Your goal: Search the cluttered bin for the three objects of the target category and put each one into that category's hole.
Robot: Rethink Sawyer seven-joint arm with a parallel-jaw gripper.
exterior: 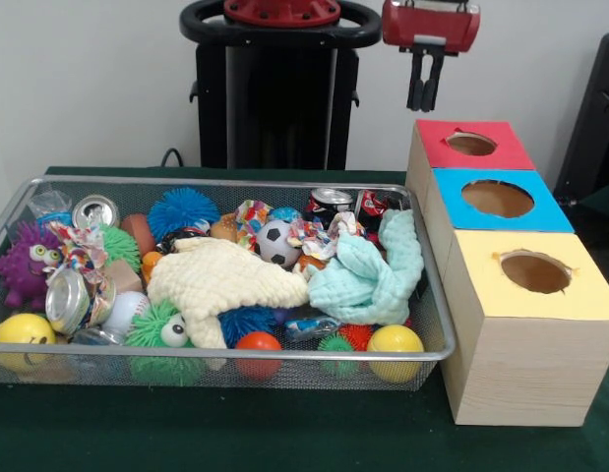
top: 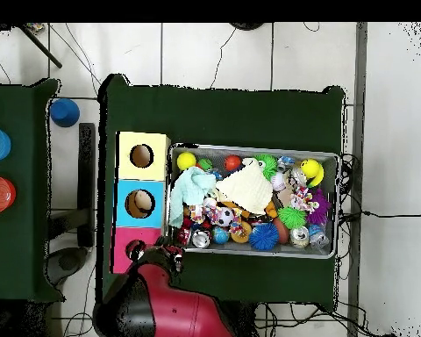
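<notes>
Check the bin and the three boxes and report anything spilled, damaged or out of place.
Nothing has spilled: the clutter sits inside the wire mesh bin. The yellow box's hole has ragged, torn-looking edges. The cream waffle cloth and mint cloth lie crumpled over other items. The pincer hangs above the red box.

No readable text — the cans [exterior: 329,202] in the bin show only blurred print

Cluttered bin [top: 331,207] beside three holed boxes [top: 142,203]
</notes>
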